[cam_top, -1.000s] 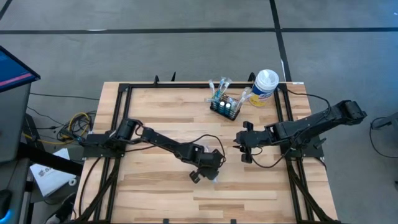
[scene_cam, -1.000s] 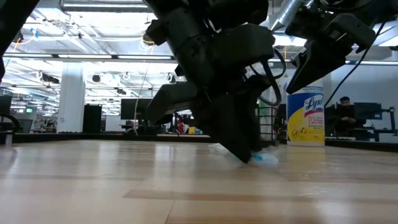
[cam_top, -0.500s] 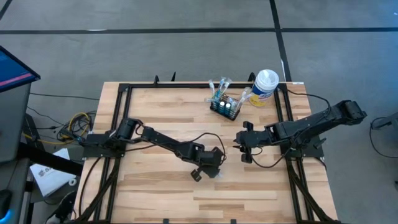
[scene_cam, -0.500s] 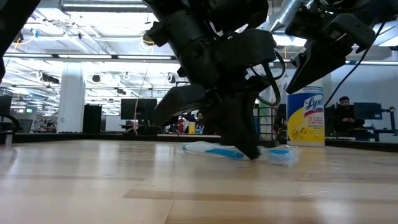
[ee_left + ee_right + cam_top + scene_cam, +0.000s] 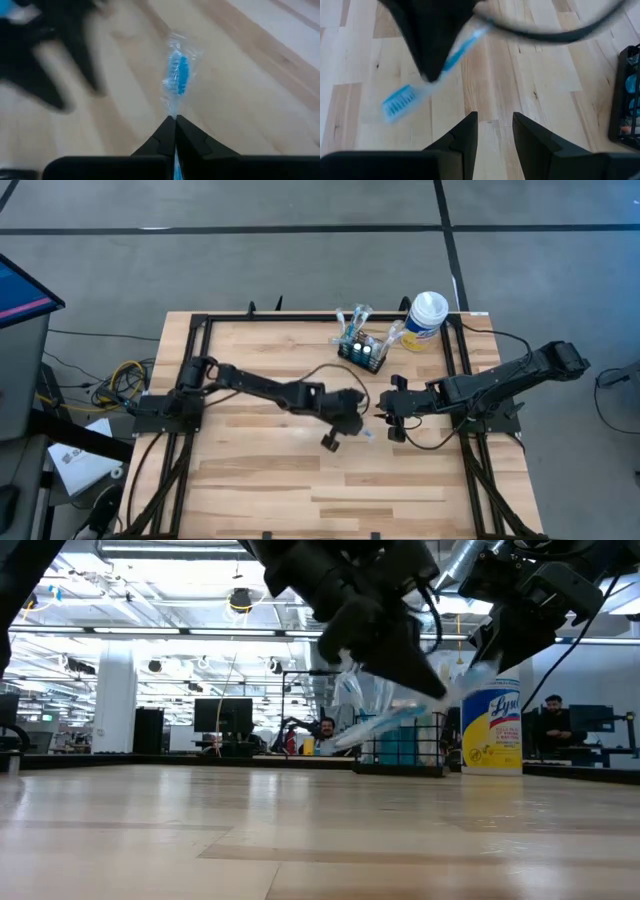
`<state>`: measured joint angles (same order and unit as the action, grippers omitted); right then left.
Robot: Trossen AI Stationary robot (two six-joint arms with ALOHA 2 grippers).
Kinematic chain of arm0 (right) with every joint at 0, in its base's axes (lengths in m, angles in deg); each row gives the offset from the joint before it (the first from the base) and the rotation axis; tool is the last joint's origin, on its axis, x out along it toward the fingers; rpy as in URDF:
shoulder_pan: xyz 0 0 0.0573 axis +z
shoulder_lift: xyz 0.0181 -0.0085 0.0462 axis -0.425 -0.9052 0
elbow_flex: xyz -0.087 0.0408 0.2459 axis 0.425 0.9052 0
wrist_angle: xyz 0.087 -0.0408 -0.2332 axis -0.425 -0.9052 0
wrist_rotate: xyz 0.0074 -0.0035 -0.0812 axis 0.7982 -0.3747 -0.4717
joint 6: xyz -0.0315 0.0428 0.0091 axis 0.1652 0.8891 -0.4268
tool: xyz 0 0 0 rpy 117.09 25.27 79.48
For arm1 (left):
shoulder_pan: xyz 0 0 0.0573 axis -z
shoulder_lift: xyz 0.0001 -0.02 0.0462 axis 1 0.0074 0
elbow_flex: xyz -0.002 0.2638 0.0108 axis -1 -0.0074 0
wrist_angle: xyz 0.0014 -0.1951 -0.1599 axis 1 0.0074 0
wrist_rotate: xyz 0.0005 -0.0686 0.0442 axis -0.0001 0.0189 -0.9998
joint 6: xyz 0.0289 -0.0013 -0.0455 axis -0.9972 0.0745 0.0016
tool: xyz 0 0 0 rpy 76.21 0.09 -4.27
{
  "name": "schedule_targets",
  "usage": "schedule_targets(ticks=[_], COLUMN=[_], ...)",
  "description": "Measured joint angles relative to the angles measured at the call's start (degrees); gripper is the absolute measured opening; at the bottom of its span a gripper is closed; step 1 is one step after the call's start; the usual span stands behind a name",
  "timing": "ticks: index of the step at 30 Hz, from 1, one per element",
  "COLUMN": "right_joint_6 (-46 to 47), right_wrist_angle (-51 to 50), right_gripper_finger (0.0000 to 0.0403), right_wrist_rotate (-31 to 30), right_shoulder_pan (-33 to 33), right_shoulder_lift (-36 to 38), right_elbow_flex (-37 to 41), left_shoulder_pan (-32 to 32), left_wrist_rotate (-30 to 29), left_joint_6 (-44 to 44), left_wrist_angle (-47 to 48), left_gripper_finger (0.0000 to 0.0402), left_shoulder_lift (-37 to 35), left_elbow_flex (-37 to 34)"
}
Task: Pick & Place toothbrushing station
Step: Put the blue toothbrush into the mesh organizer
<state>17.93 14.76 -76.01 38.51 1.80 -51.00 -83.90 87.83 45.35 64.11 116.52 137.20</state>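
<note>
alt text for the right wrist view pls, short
A blue toothbrush in clear plastic wrap hangs above the light wooden table, pinched by the left gripper. The right gripper's two dark fingers stand open in front; the black wire-mesh caddy shows at one edge.

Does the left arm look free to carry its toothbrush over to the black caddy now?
Probably yes: the left gripper is shut on the toothbrush, lifted off the table, with bare wood up to the caddy. The right gripper waits alongside.

Even, bright overhead light; ceiling strip lights [image 5: 150,552] glare in low view. Soft, faint shadows on tabletop [image 5: 250,480]. Left wrist view motion-blurred in the table and the dark gripper at left; toothbrush [image 5: 420,80] smeared in right wrist view. High view sharp.
</note>
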Motion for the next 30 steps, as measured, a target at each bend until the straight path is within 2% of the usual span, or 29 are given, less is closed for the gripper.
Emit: schedule_targets(ticks=[14,26,30], right_joint_6=[0.0,0.0,0.0], right_wrist_angle=[0.2,0.1,-0.5], right_gripper_finger=[0.0112,0.0112,0.0112], right_wrist_rotate=[-0.1,-0.1,-0.1], right_shoulder_pan=[0.0,0.0,0.1], right_shoulder_lift=[0.0,0.0,0.0], right_elbow_flex=[0.0,0.0,0.0], left_shoulder_pan=[-7.4,-14.7,-16.8], left_wrist_rotate=[0.8,3.8,4.9], left_joint_6=[2.1,3.9,4.8], left_wrist_angle=[-8.1,-17.1,-17.1], left_gripper_finger=[0.0000,0.0000,0.0000], left_shoulder_lift=[-5.4,-5.5,-5.5], left_elbow_flex=[-0.1,0.0,0.0])
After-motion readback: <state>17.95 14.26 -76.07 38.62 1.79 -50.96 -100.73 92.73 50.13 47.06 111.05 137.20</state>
